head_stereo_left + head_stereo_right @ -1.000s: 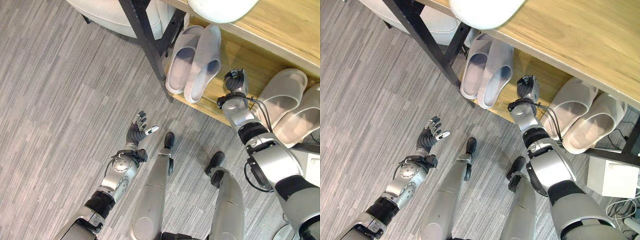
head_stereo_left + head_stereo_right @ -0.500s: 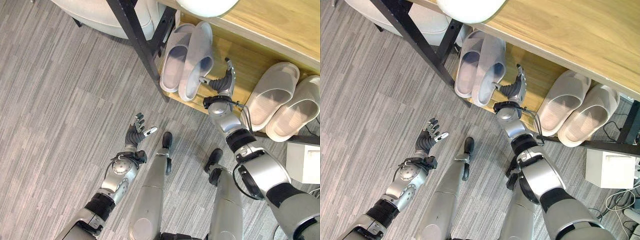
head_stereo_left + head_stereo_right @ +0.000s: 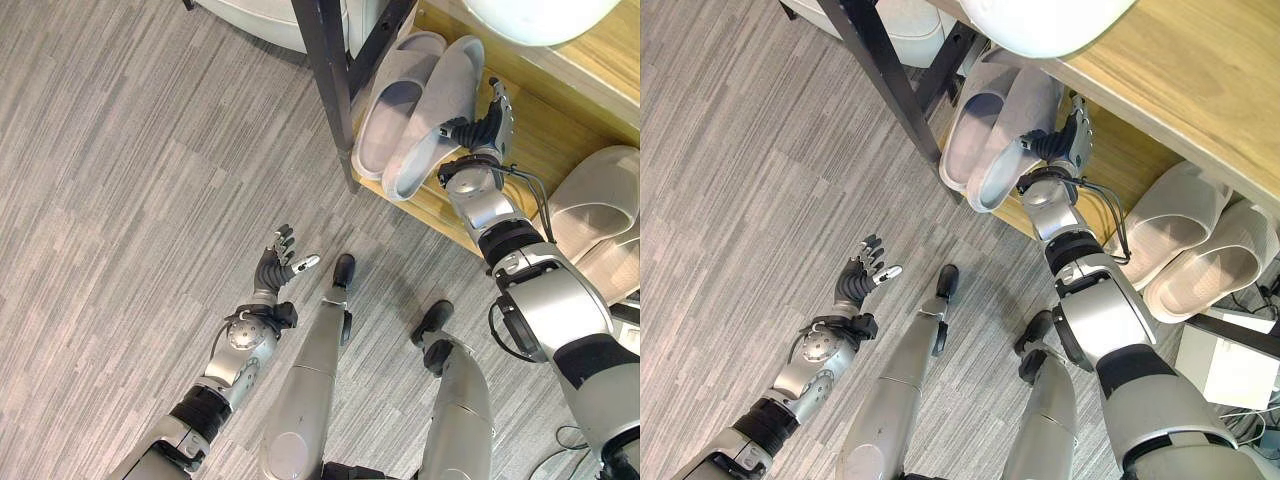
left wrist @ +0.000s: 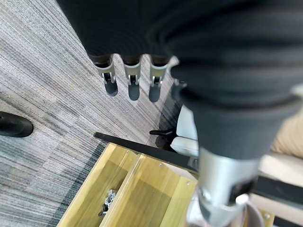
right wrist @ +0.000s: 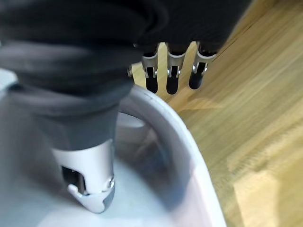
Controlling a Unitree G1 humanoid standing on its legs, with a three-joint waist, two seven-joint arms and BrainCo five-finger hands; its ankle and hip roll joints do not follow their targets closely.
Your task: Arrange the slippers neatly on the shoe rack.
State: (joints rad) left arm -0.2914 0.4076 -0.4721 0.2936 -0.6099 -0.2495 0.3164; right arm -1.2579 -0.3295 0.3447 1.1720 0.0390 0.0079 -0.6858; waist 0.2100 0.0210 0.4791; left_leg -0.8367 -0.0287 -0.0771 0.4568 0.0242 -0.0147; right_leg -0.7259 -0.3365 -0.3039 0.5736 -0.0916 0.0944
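- Since the frame half a second earlier, the right hand (image 3: pixel 487 125) had closed in on the nearer grey slipper (image 3: pixel 437 120), going from just beside its heel to contact with its rim; the camera had shifted as well.
- Its arm reached up from the lower right of the frame into the shoe rack's lower shelf (image 3: pixel 540 140), forearm steep, fingers (image 3: pixel 1077 130) straight over the bare wood.
- In the right wrist view the thumb (image 5: pixel 90 184) lay inside the slipper's heel while the fingers (image 5: pixel 171 78) stayed extended outside its rim (image 5: pixel 184 151); whether that amounted to a pinch could not be told.
- That slipper lay tilted against its partner, the second grey slipper (image 3: pixel 395 105), both toes-in at the shelf's left end beside the black rack leg (image 3: pixel 330 80).
- A pair of beige slippers (image 3: pixel 1185 245) sat further right on the same shelf, touching each other.
- The left hand (image 3: pixel 277 262) hung over the grey floor (image 3: pixel 120 200) in the lower centre, palm facing inward, fingers (image 4: pixel 130 78) spread and straight, holding nothing.
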